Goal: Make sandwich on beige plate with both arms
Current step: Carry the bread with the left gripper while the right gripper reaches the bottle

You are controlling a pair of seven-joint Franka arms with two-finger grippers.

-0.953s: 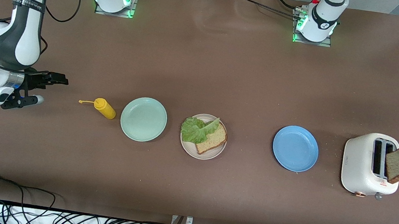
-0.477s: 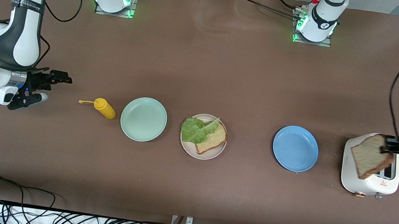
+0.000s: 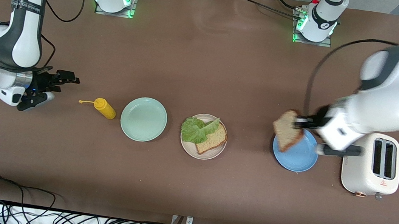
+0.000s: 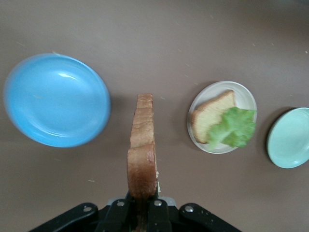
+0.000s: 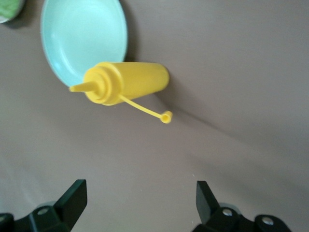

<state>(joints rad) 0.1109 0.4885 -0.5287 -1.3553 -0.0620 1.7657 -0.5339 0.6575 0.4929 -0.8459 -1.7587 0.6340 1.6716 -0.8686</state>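
Observation:
The beige plate point(image 3: 188, 146) lies mid-table with a slice of brown bread point(image 3: 213, 140) on it and a ruffled lettuce leaf point(image 3: 195, 129) lying over the slice. The left wrist view shows that plate point(image 4: 246, 96), its bread point(image 4: 210, 118) and lettuce point(image 4: 234, 128). My left gripper point(image 3: 299, 121) is shut on a second bread slice point(image 3: 287, 130), which hangs on edge over the rim of the blue plate point(image 3: 300, 155). That held slice point(image 4: 142, 145) sticks out from between the fingers. My right gripper point(image 3: 66, 79) hovers open and empty beside the yellow bottle point(image 3: 104, 108).
A mint green plate point(image 3: 143, 119) sits between the yellow squeeze bottle and the beige plate. A white two-slot toaster point(image 3: 371, 164) stands at the left arm's end of the table. In the right wrist view the bottle point(image 5: 128, 83) stands upright, cap open, against the mint plate point(image 5: 82, 34).
My left arm has swung the held bread slice from over the toaster to over the blue plate, toward the beige plate. My right gripper has crept slightly toward the yellow bottle.

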